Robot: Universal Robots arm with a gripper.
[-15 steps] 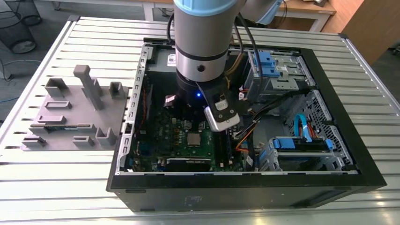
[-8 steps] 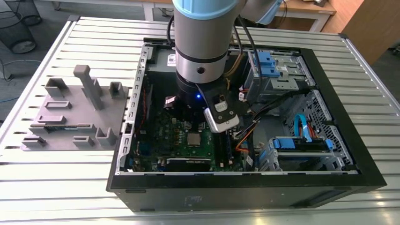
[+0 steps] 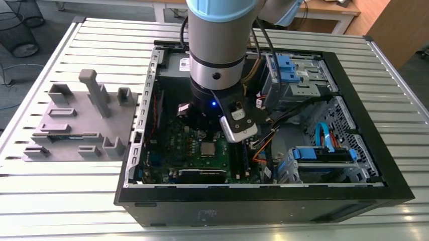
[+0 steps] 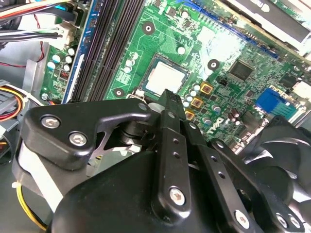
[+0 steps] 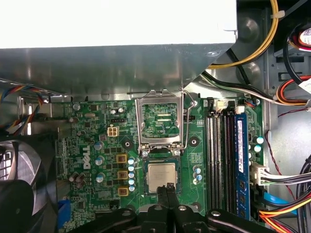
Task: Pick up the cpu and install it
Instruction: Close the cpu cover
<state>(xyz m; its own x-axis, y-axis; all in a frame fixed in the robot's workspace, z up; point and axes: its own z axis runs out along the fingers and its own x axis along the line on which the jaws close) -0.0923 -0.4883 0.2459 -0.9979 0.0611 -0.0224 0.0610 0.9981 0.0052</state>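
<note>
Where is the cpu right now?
In both wrist views the cpu lies flat on the motherboard, beside the memory slots, with the pincer tips near its edge.

Even room light falls bright on the slatted counter (image 3: 67, 201) in the exterior view, while the open computer case (image 3: 395, 193) is dim inside under my arm's shadow. In the first wrist view a white panel (image 5: 116, 22) is blown out. In the second wrist view glare whitens part of the motherboard (image 4: 218, 43), and my gripper (image 4: 167, 97) reads as near-black.

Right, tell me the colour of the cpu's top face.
Silver-grey, with a dull metal sheen. The cpu shows best in the first wrist view.
</note>
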